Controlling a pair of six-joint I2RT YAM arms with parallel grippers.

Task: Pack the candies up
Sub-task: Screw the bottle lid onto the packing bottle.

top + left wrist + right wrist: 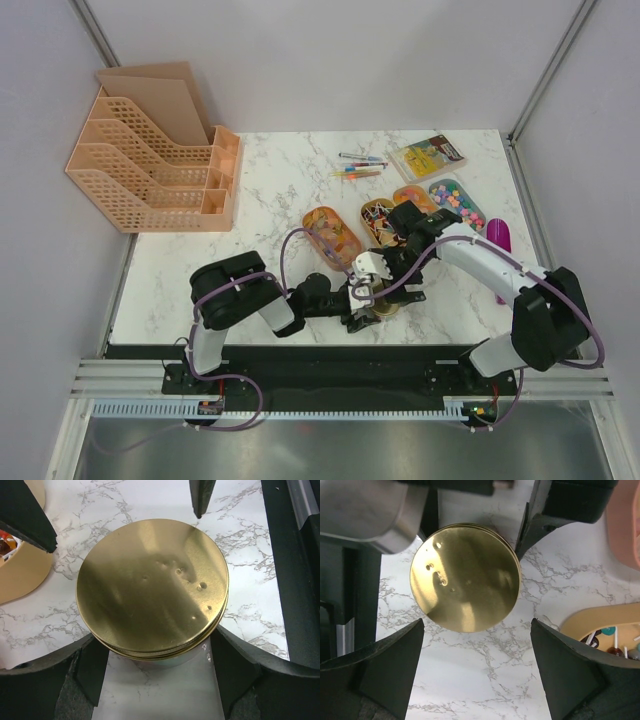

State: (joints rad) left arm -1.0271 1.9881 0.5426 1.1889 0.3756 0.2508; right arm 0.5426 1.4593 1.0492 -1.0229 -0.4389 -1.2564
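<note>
The candies (330, 232) lie in four oval trays (307, 219) on the table (270, 190), just beyond both end effectors. The left end effector (155, 640) grips a gold-lidded jar (150, 587), one finger against each side below the lid. The right end effector (477, 625) hangs over the same lid, spread wide, fingers clear of its rim. The nearest tray lies just beyond it.
</note>
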